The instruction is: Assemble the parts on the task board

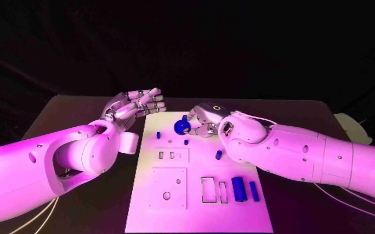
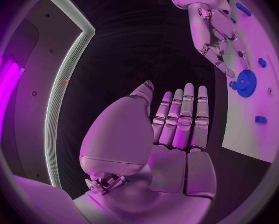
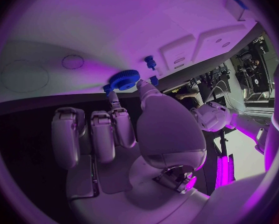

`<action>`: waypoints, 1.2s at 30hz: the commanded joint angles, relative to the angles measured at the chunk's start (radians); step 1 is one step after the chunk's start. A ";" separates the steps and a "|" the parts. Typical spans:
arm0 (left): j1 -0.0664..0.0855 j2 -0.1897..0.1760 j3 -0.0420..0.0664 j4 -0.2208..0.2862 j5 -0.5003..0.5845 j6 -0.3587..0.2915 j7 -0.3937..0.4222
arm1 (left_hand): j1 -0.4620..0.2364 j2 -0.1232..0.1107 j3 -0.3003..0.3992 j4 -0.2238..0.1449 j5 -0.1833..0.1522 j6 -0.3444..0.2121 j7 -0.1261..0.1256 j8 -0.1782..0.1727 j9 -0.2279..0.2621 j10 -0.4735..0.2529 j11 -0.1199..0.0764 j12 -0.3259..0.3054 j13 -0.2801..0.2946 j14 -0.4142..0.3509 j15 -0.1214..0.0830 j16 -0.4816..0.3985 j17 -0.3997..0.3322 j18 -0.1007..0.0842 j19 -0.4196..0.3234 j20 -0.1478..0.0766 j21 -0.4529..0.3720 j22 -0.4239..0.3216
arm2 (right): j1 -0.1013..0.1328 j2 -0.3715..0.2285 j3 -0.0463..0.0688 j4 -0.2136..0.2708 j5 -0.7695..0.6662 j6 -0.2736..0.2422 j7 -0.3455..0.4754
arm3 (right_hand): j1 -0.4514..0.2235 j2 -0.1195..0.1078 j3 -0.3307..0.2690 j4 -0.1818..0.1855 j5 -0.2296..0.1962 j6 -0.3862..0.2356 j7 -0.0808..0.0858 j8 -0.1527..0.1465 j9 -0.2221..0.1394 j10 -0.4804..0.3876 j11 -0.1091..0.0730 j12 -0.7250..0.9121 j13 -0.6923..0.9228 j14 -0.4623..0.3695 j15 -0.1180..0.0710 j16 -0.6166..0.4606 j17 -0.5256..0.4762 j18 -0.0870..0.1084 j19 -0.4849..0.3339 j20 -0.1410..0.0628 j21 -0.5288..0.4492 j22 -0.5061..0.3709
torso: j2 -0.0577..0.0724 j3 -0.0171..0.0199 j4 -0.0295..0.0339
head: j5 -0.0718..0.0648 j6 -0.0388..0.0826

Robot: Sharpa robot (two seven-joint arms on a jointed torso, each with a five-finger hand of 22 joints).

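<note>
— Right hand [image 1: 205,120]?
— It pinched the blue gear [image 1: 182,126] at its fingertips, over the task board's [image 1: 195,212] far end.
— Orientation?
— Face up in the head view (axis roughly upright, I judged).
— Left hand [image 1: 137,104]?
— Empty, fingers extended, beside the board; farther from the gear.

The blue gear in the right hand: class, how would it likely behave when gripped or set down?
The blue gear looks rigid and probably light. Its toothed rim should give the right hand grip. Being round, it might roll if set on edge on the task board.
</note>
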 commanded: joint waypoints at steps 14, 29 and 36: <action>0.001 0.001 0.000 -0.008 0.001 0.016 0.003 | 0.004 0.008 -0.004 -0.005 0.002 -0.003 0.008 -0.005 -0.001 -0.005 0.004 -0.004 -0.001 0.001 0.007 -0.007 0.002 0.004 0.007 0.000 -0.003 -0.002 | 0.053 -0.348 0.007 0.125 0.507 -0.019 0.365 | 0.173 -0.035 0.032 -0.126 -0.062 0.063 -0.013 0.007 -0.011 -0.037 -0.012 -0.039 0.080 0.080 -0.008 -0.029 0.165 0.014 -0.073 -0.006 -0.117 0.028 | -0.017 0.0002 -0.0193 | -0.022 -0.001; 0.001 0.014 0.000 -0.031 0.001 0.025 0.001 | 0.004 0.008 -0.004 -0.005 0.002 -0.003 0.008 -0.005 -0.001 -0.005 0.004 -0.004 -0.001 0.001 0.007 -0.007 0.002 0.004 0.007 0.000 -0.003 -0.002 | 0.024 -0.403 0.005 0.042 0.450 0.050 0.379 | 0.186 -0.046 0.027 -0.144 -0.052 0.040 -0.007 -0.010 -0.022 -0.036 -0.008 -0.039 0.081 0.089 -0.005 -0.015 0.200 0.009 -0.059 -0.006 -0.104 0.045 | -0.018 0.0052 -0.0175 | -0.023 0.002; 0.001 0.016 0.000 -0.032 0.001 0.026 0.000 | 0.004 0.008 -0.004 -0.005 0.002 -0.003 0.008 -0.005 -0.001 -0.005 0.004 -0.004 -0.001 0.001 0.007 -0.007 0.002 0.004 0.007 0.000 -0.003 -0.002 | 0.006 -0.387 0.004 0.014 0.423 0.077 0.359 | 0.182 -0.048 0.021 -0.144 -0.050 0.026 -0.003 -0.018 -0.027 -0.040 -0.004 -0.043 0.077 0.090 -0.002 -0.014 0.204 0.009 -0.059 -0.004 -0.106 0.045 | -0.015 0.0059 -0.0153 | -0.022 -0.002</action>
